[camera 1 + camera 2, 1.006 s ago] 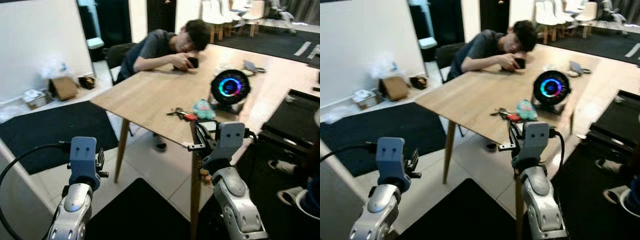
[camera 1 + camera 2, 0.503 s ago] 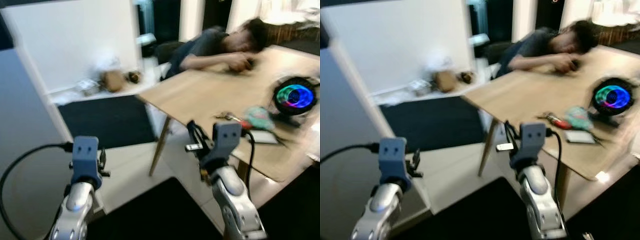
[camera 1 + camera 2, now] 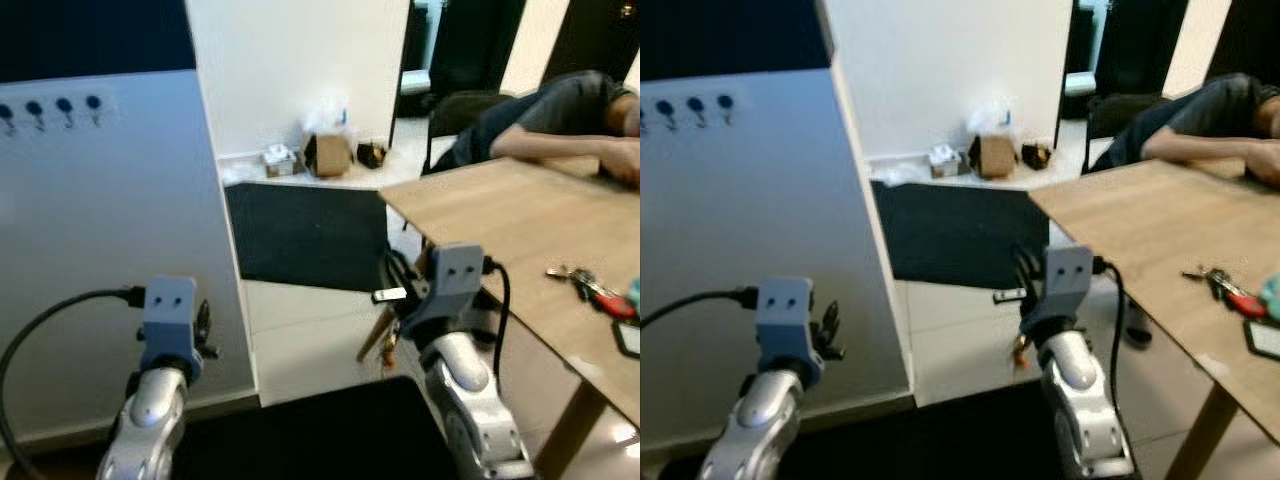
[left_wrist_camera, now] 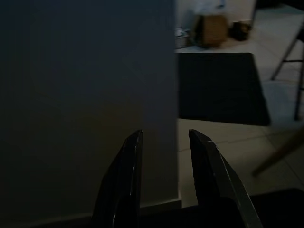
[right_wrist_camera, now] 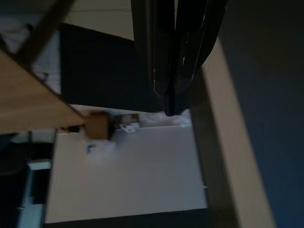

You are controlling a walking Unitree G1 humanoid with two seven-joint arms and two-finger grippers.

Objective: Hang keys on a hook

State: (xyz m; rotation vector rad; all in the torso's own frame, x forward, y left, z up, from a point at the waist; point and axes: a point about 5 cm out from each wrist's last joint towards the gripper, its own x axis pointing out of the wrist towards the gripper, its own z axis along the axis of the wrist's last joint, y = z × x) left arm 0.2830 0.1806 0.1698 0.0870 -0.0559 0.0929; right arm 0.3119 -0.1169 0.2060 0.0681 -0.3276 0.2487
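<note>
Left eye view, right edge of the frame: a bunch of keys (image 3: pixel 578 278) with a red tag lies on the wooden surface (image 3: pixel 520 220), well apart from both tools. A second small item, orange-brown, hangs below the right tool (image 3: pixel 392 296) near the centre of the frame; what it is cannot be told.

The right tool sits at centre frame, just off the near corner of the surface. In the right wrist view its two black fingers (image 5: pixel 164 57) are pressed together and clenched; whether anything is held between them cannot be told.

The left tool (image 4: pixel 164 142) sits at lower left of the left eye view, close in front of a grey panel (image 3: pixel 110 250). In the left wrist view its two fingers stand apart, released, with nothing between them.

A row of four dark hooks (image 3: pixel 50 108) is mounted at upper left of the frame, on the grey panel, well above the left tool.

A person (image 3: pixel 560 115) leans on the far side of the surface at upper right, arms resting on the wood. A dark mat (image 3: pixel 305 235) lies on the pale tiled floor beyond the panel. A cardboard box (image 3: pixel 328 153) and small clutter sit against the white wall at upper centre.
</note>
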